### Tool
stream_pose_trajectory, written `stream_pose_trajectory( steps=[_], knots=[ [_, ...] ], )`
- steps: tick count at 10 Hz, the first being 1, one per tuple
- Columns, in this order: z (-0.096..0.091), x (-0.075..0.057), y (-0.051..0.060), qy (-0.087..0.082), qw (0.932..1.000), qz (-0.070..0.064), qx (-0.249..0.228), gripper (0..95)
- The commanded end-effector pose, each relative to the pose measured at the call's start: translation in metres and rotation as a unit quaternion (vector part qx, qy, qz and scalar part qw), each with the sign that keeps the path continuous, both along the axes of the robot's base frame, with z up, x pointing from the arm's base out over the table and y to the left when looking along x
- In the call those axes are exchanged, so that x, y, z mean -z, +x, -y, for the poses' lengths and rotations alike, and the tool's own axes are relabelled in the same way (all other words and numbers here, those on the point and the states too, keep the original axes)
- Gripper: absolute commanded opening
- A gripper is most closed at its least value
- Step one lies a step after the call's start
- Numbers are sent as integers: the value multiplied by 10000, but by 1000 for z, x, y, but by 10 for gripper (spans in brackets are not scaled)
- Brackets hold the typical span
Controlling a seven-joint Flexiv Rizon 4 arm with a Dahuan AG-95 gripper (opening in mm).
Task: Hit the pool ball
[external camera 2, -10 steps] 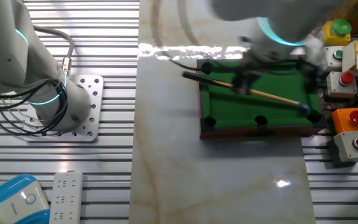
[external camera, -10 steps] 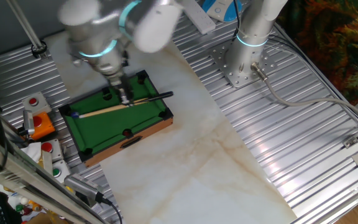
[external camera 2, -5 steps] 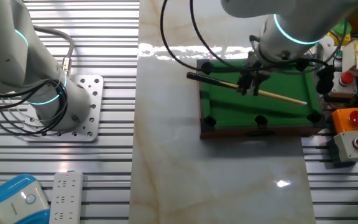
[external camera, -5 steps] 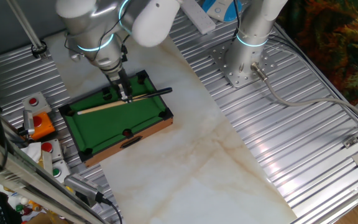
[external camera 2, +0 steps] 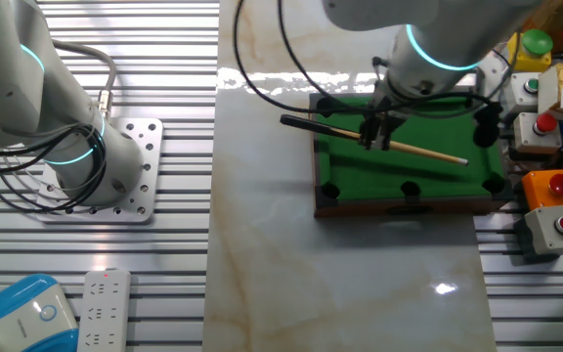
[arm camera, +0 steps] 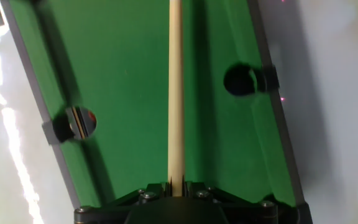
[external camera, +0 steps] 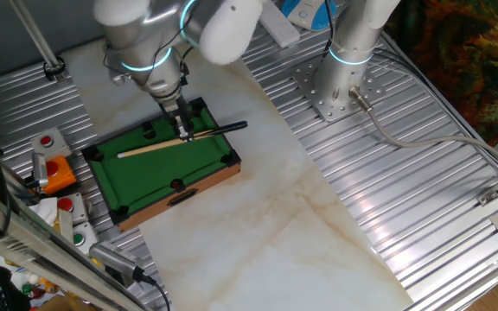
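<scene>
Shifted right — one cue (external camera: 180, 140), one end effector (external camera: 185, 134) gripping it

The arm reaches steeply down, gripper (external camera: 184, 132) vertical, jaws apparently closed on something thin.

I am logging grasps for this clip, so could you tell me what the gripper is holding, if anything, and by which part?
The gripper is shut on the cue stick, gripping it toward the dark butt end, where the pale wooden shaft meets the black handle. The shaft extends out over the miniature pool table.
</scene>
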State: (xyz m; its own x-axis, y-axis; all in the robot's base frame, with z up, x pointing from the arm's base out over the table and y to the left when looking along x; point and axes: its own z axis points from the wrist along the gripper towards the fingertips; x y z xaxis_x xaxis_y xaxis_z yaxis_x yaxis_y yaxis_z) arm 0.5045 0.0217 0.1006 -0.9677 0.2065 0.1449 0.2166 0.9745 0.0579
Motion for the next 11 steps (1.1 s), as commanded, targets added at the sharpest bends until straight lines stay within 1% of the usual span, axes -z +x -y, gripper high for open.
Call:
stream_pose_trajectory(
  steps=[1,3,5,7,9,11],
  knots=[
    [-2,3,-1,8,10000,-10,-6,0],
    [-2,4,-4,-6,10000,10,-6,0],
    [-2,4,-3,-73,9999,22,131,0],
    [-3,4,-3,-278,9994,24,183,0],
    [-2,4,-3,-346,9992,31,183,0],
    [-2,3,-1,-364,9992,31,183,0]
  ],
)
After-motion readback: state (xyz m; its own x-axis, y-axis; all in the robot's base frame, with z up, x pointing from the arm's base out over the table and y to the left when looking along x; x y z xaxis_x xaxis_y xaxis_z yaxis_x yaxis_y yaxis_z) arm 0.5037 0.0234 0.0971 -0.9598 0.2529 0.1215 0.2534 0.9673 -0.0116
